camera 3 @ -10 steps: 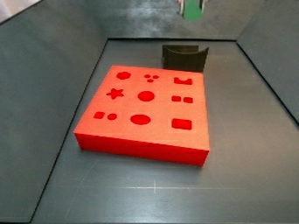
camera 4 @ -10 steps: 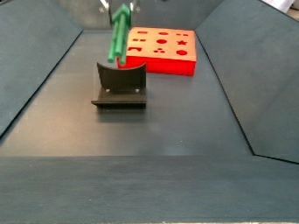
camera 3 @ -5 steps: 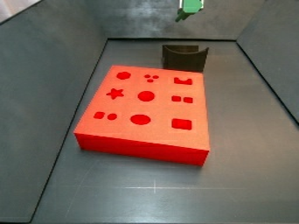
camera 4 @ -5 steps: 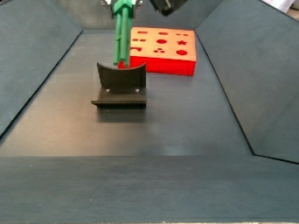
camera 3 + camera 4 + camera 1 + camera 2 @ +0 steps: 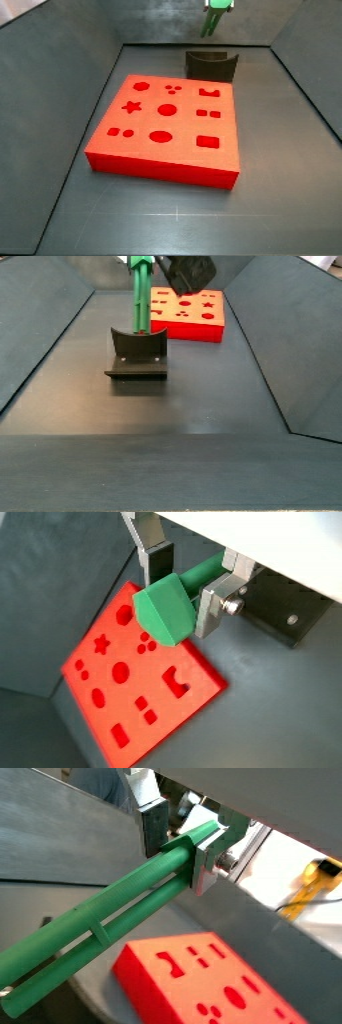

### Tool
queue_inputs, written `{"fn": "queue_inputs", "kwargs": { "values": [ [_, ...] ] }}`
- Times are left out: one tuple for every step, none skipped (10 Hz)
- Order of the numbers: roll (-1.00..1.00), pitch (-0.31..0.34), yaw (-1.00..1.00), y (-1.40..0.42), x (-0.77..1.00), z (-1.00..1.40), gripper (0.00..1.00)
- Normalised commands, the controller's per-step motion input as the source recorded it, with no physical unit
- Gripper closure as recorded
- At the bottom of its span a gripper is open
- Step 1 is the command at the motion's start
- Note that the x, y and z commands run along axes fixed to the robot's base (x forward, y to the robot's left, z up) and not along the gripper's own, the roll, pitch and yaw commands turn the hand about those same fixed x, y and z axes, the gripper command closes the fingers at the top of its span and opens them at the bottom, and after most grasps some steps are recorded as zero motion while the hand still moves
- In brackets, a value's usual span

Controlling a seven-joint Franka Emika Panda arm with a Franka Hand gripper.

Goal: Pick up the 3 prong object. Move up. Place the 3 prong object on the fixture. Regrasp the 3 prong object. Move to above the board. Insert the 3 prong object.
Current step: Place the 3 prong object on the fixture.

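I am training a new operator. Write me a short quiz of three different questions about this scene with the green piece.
1. True or false: the gripper is shut on the long green plastic 3 prong object.
2. Where does the green piece's lower end sit in a side view? A) in a hole of the flat red board B) at the U-notch of the small dark fixture C) flat on the floor
3. Fill in: the green piece stands nearly ____.

Key: 1 true; 2 B; 3 upright.

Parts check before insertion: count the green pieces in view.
1: the 3 prong object, upright between the fingers of the gripper, above the fixture. No others are hidden behind the board.
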Motion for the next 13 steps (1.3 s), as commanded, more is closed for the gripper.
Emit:
{"fn": "queue_inputs", "kwargs": {
  "values": [
    [-0.41, 0.029, -0.15, 0.04, 0.08, -0.02, 1.0],
    [-0.23, 0.006, -0.13, 0.03, 0.07, -0.01, 1.0],
    [-0.16, -0.032, -0.1, 0.12, 0.09, -1.0, 1.0],
    [-0.13, -0.049, -0.09, 0.12, 0.09, -1.0, 1.0],
    [-0.12, -0.06, -0.07, 0.11, 0.11, -1.0, 1.0],
    [-0.09, -0.064, -0.04, 0.1, 0.11, -1.0, 1.0],
    [-0.07, -0.081, -0.03, 0.09, 0.11, -1.0, 1.0],
    [-0.07, -0.083, -0.02, 0.07, 0.1, -0.88, 1.0],
    [-0.07, -0.08, -0.01, 0.06, 0.09, -0.76, 1.0],
    [-0.07, -0.065, 0.01, 0.03, 0.07, -0.48, 1.0],
    [-0.07, -0.06, 0.01, 0.03, 0.07, -0.37, 1.0],
    [-0.06, -0.047, 0.01, 0.02, 0.06, -0.17, 1.0],
    [0.0, 0.0, 0.0, 0.0, 0.0, 0.0, 0.0]
  ]
}}
